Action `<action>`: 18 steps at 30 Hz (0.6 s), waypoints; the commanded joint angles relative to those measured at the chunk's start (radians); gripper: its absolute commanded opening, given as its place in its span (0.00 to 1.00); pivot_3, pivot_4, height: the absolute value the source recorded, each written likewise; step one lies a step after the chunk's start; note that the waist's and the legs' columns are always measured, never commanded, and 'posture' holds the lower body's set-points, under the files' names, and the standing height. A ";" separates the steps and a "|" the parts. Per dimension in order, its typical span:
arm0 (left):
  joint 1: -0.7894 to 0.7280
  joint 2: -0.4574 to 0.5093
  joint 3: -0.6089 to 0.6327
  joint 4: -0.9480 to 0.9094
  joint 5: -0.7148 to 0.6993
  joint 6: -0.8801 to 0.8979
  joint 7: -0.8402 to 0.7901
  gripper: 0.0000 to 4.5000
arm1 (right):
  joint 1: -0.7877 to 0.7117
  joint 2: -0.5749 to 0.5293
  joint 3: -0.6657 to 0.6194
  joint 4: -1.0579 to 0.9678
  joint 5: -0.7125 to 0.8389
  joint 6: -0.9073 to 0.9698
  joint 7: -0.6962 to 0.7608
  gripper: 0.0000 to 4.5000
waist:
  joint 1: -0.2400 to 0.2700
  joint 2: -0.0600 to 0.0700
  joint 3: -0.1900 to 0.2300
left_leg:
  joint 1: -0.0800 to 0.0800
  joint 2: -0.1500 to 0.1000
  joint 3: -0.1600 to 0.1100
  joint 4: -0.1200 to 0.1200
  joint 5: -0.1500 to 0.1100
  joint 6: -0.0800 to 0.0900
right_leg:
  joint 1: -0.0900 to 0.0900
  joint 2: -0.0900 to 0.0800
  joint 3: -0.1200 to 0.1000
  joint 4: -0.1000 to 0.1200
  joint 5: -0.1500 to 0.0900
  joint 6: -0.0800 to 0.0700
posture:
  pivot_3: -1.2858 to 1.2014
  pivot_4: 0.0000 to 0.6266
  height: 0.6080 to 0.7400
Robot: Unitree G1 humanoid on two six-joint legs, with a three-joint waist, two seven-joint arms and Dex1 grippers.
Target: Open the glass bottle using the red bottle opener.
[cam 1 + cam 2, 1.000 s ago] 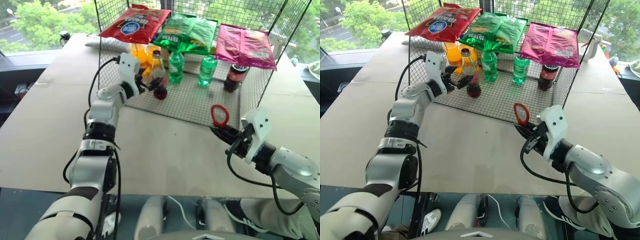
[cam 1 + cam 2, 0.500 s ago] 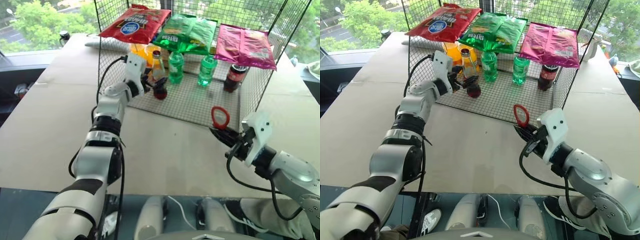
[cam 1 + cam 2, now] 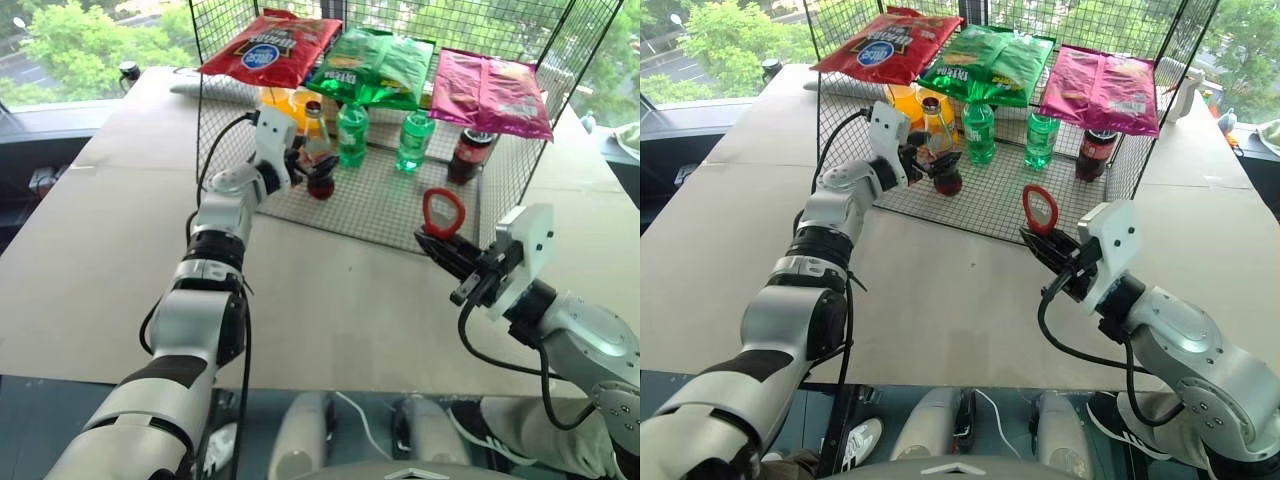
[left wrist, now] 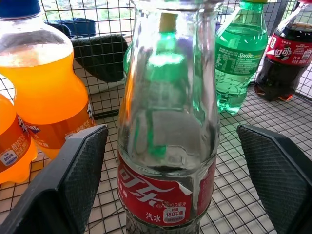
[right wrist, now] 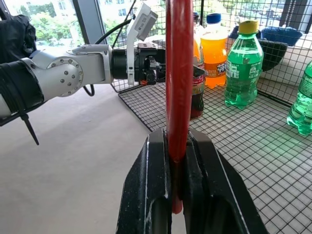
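I am keeping my left pincer [image 4: 165, 180] wide, one pad on each side of the bottle [image 3: 318, 150] without touching it yet. The bottle is standing upright on the wire shelf [image 3: 400, 215], just in front of two orange bottles [image 4: 46, 92]. If I am closing off-centre, one pad may be pushing the bottle over or into those neighbours; smooth glass may also be slipping in my grip once prying starts. My right pincer [image 3: 1048, 250] is clamping the opener [image 3: 1040, 208] by its handle, ring up, well apart from the bottle; levering could be twisting it loose. The bottle is looking slim and clear, with a red label low down and dark liquid at its base.
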 commanded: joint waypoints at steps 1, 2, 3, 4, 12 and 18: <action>-0.049 -0.001 0.007 0.009 0.002 -0.029 -0.005 0.97 | -0.032 0.008 -0.012 -0.040 0.006 -0.018 -0.005 0.00 | 0.000 0.000 0.000 | 0.000 0.000 0.000 0.000 0.000 0.000 | 0.000 0.000 0.000 0.000 0.000 0.000 | 0.52 0.24 1.00; -0.053 -0.002 0.007 0.016 0.004 -0.032 -0.004 0.97 | -0.036 0.009 -0.011 -0.039 0.007 -0.016 -0.006 0.00 | 0.000 0.000 0.000 | 0.000 0.000 0.000 0.000 0.000 0.000 | 0.000 0.000 0.000 0.000 0.000 0.000 | 0.52 0.24 1.00; -0.057 -0.003 0.008 0.024 0.005 -0.036 -0.003 0.97 | -0.040 0.009 -0.011 -0.039 0.007 -0.014 -0.008 0.00 | 0.000 0.000 0.000 | 0.000 0.000 0.000 0.000 0.000 0.000 | 0.000 0.000 0.000 0.000 0.000 0.000 | 0.52 0.24 1.00; -0.061 -0.004 0.008 0.032 0.006 -0.039 -0.001 0.92 | -0.043 0.009 -0.011 -0.038 0.009 -0.011 -0.010 0.00 | 0.000 0.000 0.000 | 0.000 0.000 0.000 0.000 0.000 0.000 | 0.000 0.000 0.000 0.000 0.000 0.000 | 0.52 0.24 1.00; -0.076 -0.010 0.017 0.070 0.002 -0.056 0.004 0.50 | -0.044 0.007 -0.018 -0.042 0.018 -0.001 -0.025 0.00 | 0.000 0.000 0.000 | 0.000 0.000 0.000 0.001 0.000 0.000 | 0.000 0.000 0.000 0.000 0.000 0.000 | 0.52 0.24 1.00; -0.046 -0.005 0.027 -0.001 -0.033 -0.035 -0.059 0.50 | -0.026 0.004 -0.021 -0.044 0.011 -0.006 -0.023 0.00 | 0.000 0.000 0.000 | 0.000 0.000 0.000 0.001 0.000 0.000 | 0.000 0.000 0.000 0.001 0.000 0.000 | 0.52 0.24 1.00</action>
